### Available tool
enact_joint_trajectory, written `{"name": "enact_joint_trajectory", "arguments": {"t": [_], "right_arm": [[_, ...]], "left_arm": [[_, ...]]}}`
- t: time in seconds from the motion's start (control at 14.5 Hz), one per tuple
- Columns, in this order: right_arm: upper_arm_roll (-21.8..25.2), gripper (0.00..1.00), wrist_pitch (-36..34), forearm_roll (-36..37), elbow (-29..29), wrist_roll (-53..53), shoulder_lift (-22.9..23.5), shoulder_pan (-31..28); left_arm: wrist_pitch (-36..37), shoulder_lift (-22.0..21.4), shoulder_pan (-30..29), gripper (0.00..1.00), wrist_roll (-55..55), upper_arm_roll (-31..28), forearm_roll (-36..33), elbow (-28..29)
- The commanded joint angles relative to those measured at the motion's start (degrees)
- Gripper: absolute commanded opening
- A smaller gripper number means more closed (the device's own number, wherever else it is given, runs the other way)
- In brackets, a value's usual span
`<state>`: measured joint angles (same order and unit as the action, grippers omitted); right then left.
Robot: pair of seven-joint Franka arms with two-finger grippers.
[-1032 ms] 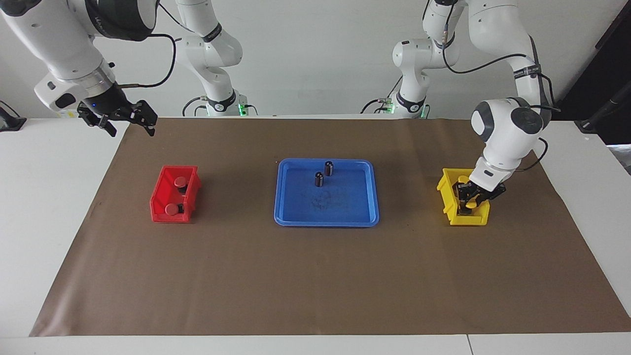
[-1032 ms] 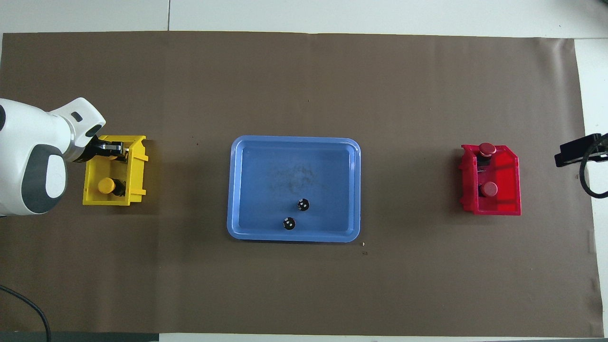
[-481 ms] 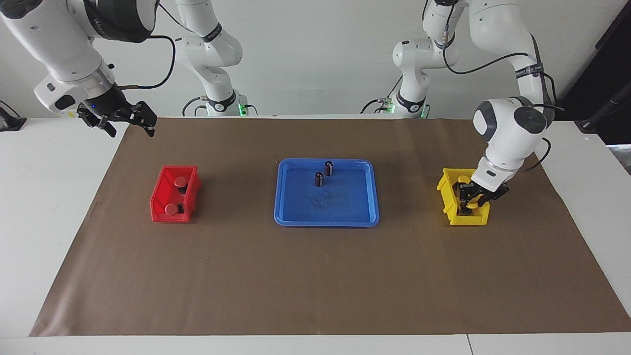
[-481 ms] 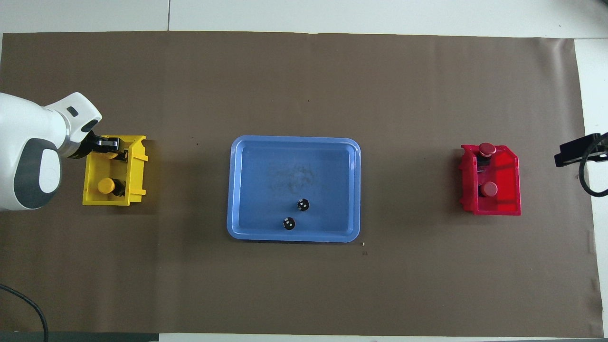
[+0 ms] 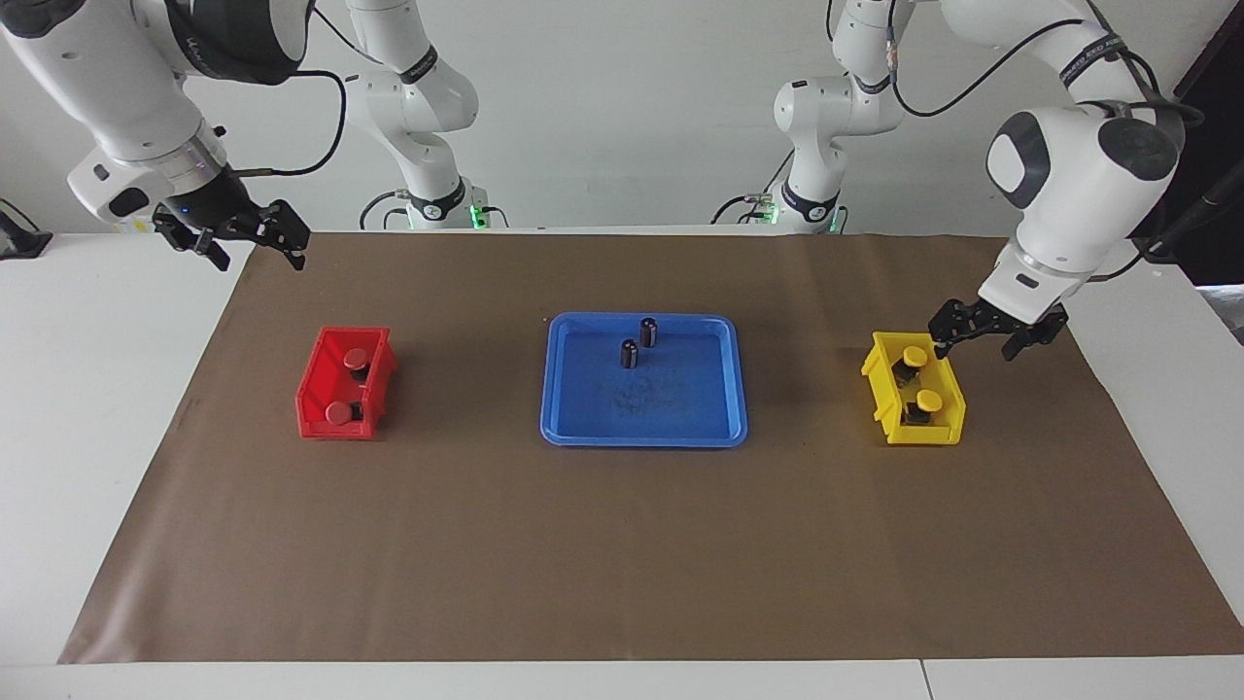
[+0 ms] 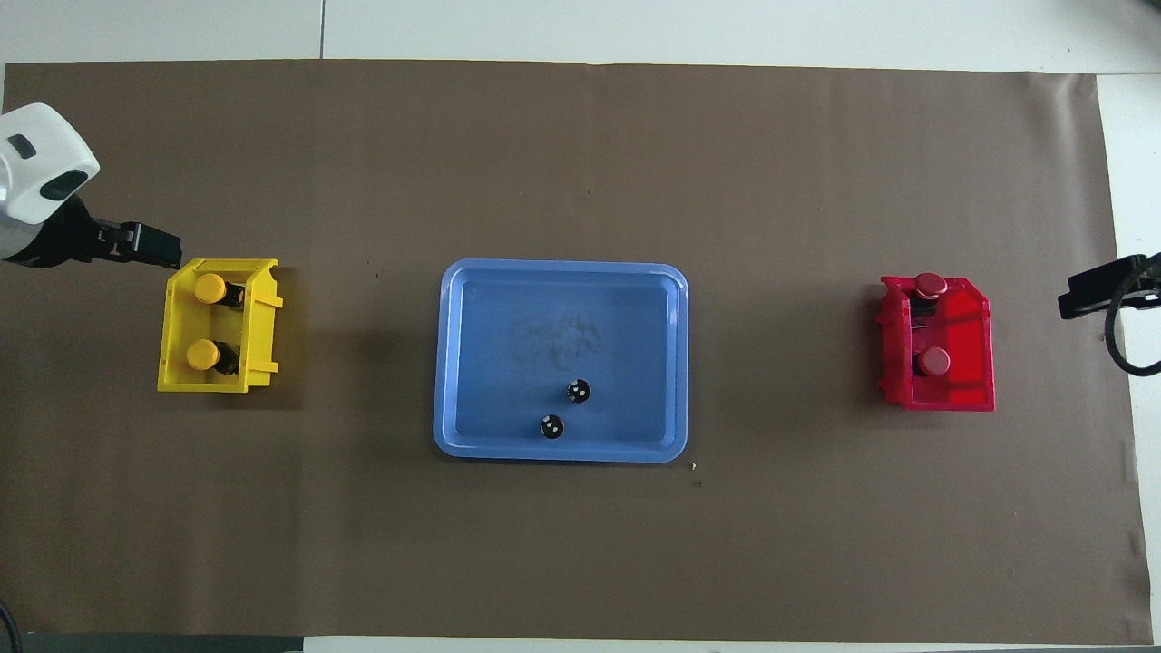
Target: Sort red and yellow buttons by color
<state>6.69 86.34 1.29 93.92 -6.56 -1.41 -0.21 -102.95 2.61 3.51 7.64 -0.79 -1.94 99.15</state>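
Facing view. Brown mat spread over white table. Blue tray at mat centre, carrying two dark capless cylinders upright, both in the half nearer to the robots, close together but apart. Red bin toward the right arm's end of the table, holding two red buttons, one nearer to the robots than the other, caps up. Yellow bin toward the left arm's end, holding two yellow buttons, likewise one nearer to the robots, caps up, apart from each other. Left gripper raised in the air over the edge of the yellow bin nearest the robots and the mat beside it; fingers spread wide, nothing between them, clear of both yellow buttons. Right gripper raised over the mat edge at the right arm's end, well apart from the red bin; fingers spread, nothing held; arm waiting.

Overhead view. Blue tray central, cylinders seen end-on. Yellow bin with yellow buttons in line along its length. Left gripper just outside the bin's farther corner, one dark finger visible, finger spacing not readable here. Red bin with red buttons, the farther one at the bin's farther wall. Right gripper at the frame edge, only partly visible, finger spacing not readable.
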Motion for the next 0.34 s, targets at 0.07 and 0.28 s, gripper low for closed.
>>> {"name": "enact_joint_trajectory", "arguments": {"t": [0.07, 0.28], "right_arm": [[0.0, 1.00, -0.1, -0.1, 0.2, 0.9, -0.1, 0.1], [0.0, 1.00, -0.1, -0.1, 0.1, 0.9, -0.1, 0.1]], "left_arm": [[14.3, -0.5, 0.3, 1.00, 1.8, 0.1, 3.4, -12.3], [16.7, -0.7, 0.5, 1.00, 1.6, 0.5, 3.6, -14.2]]}}
